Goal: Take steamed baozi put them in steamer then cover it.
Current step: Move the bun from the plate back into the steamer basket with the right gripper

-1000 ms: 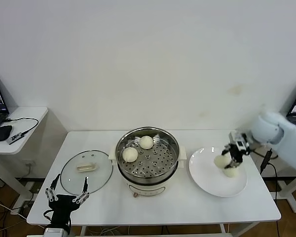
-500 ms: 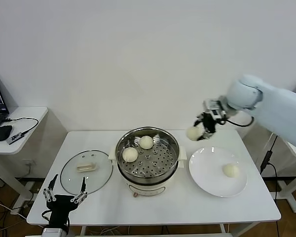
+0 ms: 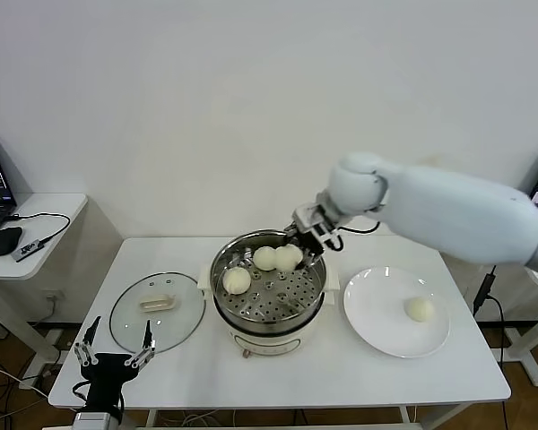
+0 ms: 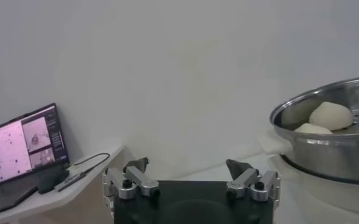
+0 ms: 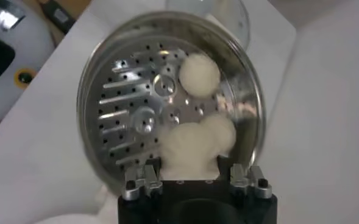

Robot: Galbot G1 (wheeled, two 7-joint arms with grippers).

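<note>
Nearest the robot: left gripper (image 3: 114,356) parked at the front-left table edge, roughly 7 o'clock from the steamer, jaws spread wide, nothing between them. Left wrist view agrees: left gripper (image 4: 191,182) with both fingers well apart and empty.

Just beyond it: the cover (image 3: 157,311) lies flat on the white table (image 3: 341,376), cream handle up, at 9 o'clock of the steamer, just beside it.

Centre of the table: steamer (image 3: 267,305), steel pot on its cream base, perforated tray visible. Two baozi sit on the tray: one (image 3: 237,280) at about 9 o'clock, one (image 3: 265,258) at about 11 o'clock, near the back rim.

Right gripper (image 3: 298,250) is over the steamer's back rim at about 1 o'clock, clamped on a third baozi (image 3: 289,256), which is just beside the 11 o'clock bun. Whether it touches the tray, can't tell. Right wrist view: right gripper (image 5: 191,176) with the held bun (image 5: 188,149) squeezed between its fingers, tray below, another bun (image 5: 199,74) farther across the tray.

At 3 o'clock of the steamer: white plate (image 3: 377,322) with the fourth baozi (image 3: 419,309) on its right half.

Far left, off the table: side desk with a black mouse (image 3: 5,240) and a laptop (image 4: 24,146).
</note>
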